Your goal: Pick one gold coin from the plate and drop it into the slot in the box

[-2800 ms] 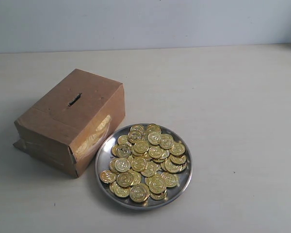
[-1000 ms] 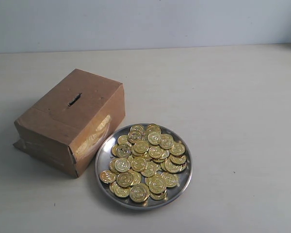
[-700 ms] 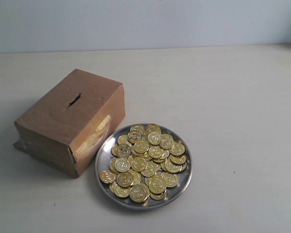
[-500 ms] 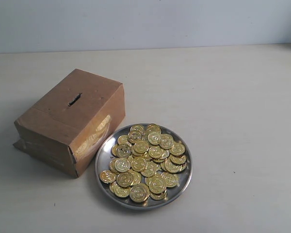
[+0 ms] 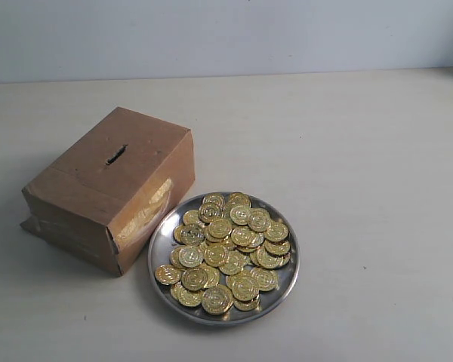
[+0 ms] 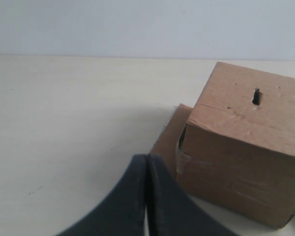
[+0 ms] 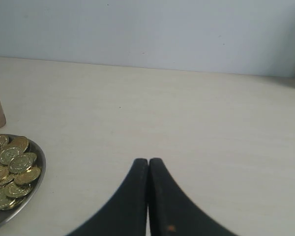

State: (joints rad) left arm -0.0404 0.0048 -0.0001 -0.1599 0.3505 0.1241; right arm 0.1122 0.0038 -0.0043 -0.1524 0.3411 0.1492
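1. Picking a single coin starts with choosing well. The gold coins (image 5: 230, 253) lie heaped and overlapping on the plate (image 5: 160, 253), so I judge one lying alone near the rim the safest target (less chance of dragging a neighbour along).
2. The plate sits on the worktop (image 5: 362, 188) just beside the box (image 5: 106, 188), its rim close to the box's taped side. The slot (image 5: 116, 154) is cut in the box's top face.
3. The right end effector (image 7: 148, 161) is clenched on nothing, so its jaws must part before it descends on a coin.
4. It points low across the worktop, with the plate off to one side of its line.
5. The left end effector (image 6: 146, 160) is likewise clenched and empty, aimed past the box, which lies to the right of its line.
6. Neither arm shows in the exterior view.
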